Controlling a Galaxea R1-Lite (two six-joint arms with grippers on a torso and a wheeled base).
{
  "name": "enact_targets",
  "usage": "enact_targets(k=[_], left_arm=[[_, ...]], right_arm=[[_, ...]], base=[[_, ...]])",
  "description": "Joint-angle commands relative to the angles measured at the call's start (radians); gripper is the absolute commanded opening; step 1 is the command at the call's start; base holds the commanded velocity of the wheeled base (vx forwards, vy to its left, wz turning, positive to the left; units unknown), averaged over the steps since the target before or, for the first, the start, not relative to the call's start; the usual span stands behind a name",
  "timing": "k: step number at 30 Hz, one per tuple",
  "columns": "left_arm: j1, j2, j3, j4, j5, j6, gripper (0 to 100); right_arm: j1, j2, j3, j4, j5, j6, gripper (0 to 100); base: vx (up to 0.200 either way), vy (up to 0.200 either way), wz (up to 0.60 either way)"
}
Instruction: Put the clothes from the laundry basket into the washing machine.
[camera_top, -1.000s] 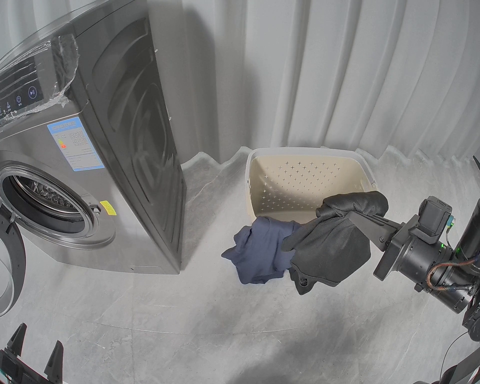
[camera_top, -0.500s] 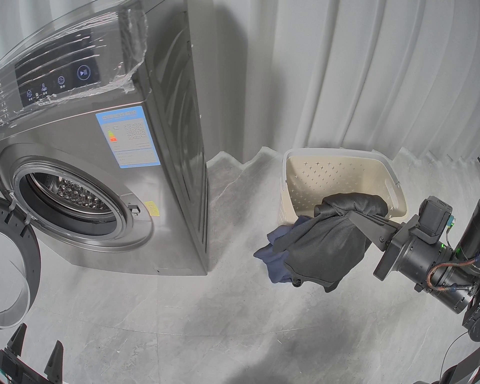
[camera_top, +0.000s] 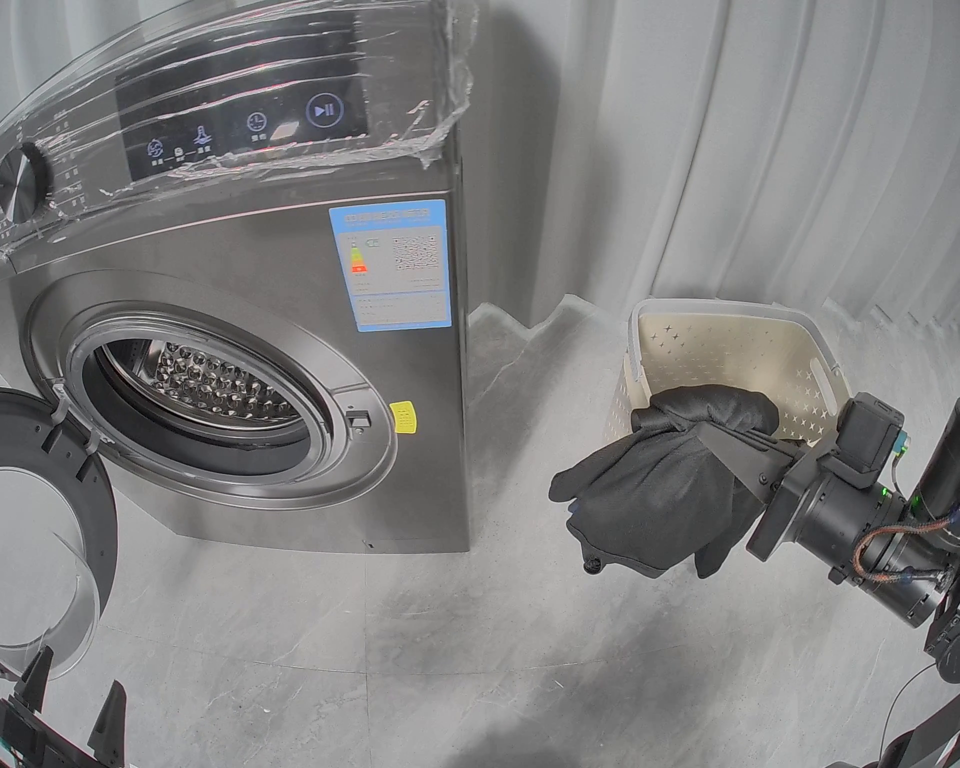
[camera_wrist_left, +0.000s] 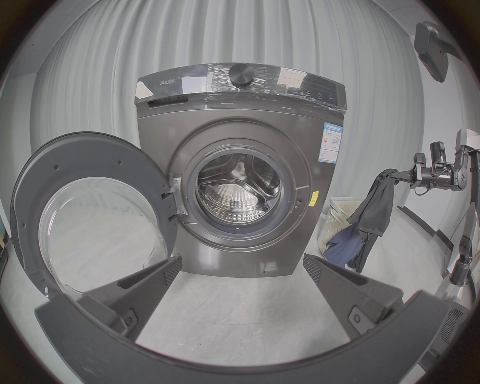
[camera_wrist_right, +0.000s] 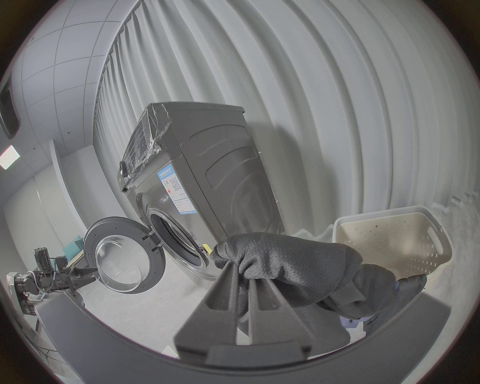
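Limp dark mesh garment (camera_top: 655, 495) between tight fingers (camera_wrist_right: 220, 305) of right gripper (camera_top: 705, 432); left gripper (camera_wrist_left: 241, 261) fingers (camera_wrist_left: 350, 290) apart

The back of the room is closed off by a pale grey curtain (camera_top: 760, 150), hung in deep vertical folds, and its hem is bunched on the floor (camera_top: 400, 640). The floor is laid with large grey stone-look tiles parted by thin joints. In the right wrist view a ceiling (camera_wrist_right: 60, 65) of square panels is seen, with one lit light panel (camera_wrist_right: 9, 156) set into it. In the left wrist view a white wall (camera_wrist_left: 450, 115) is edged by a dark skirting (camera_wrist_left: 422, 225).
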Motion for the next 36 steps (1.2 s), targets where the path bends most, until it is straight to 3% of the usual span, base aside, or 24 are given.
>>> enact_targets(k=[1,8,23,32,36], left_arm=[[0.000,-0.013,0.013,0.000,0.000,0.000,100],[0.000,-0.012,0.013,0.000,0.000,0.000,100],[0.000,-0.012,0.013,0.000,0.000,0.000,100],[0.000,-0.012,0.013,0.000,0.000,0.000,100],[0.000,-0.012,0.013,0.000,0.000,0.000,100]], right_arm=[[0.001,0.001,0.000,-0.001,0.000,0.000,0],[-0.001,0.002,0.000,-0.001,0.000,0.000,0],[-0.002,0.002,0.000,-0.001,0.000,0.002,0],[-0.004,0.005,0.000,-0.001,0.001,0.000,0],[-0.006,0.005,0.000,-0.001,0.001,0.000,0]], base=[[0.000,0.000,0.00],[0.000,0.000,0.00],[-0.200,0.000,0.00],[0.000,0.000,0.00],[0.000,0.200,0.00]])
